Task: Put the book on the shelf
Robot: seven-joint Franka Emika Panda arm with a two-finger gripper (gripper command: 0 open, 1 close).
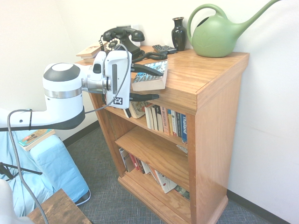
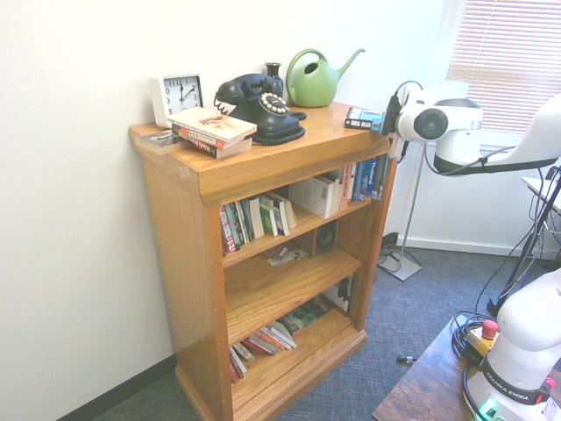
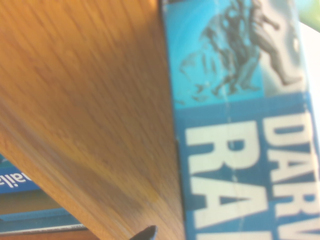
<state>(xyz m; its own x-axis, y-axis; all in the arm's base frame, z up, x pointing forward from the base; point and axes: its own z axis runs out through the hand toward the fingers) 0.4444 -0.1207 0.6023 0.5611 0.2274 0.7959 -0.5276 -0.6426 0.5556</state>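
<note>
Book (image 1: 150, 76) is a thick blue-teal paperback with white letters and cream edges.

Open air before the top compartment, overhanging slab (image 1: 180, 95) above the books (image 1: 163, 119).

Wrist cam, close & a bit blurry. Paperback (image 3: 227, 120) w/ blue-teal cover fills most of one side, lying on oak slab (image 3: 90, 90) of bookcase. Cover pic: bright cyan bkgd w/ dark sculpted figs, one w/ a long bare leg on a paler patch. Lg white caps on darker blue, partly cut off: "RA…" & "DARW…". Wood grain runs in streaks, w/ soft shadow nr slab edge. Beyond edge, other bks (image 3: 35, 200) in a row: blue spine w/ white ltrs, partly cut off, then brownish & blue ones. Sm. dark sliver at frame edge, ID unclear.
</note>
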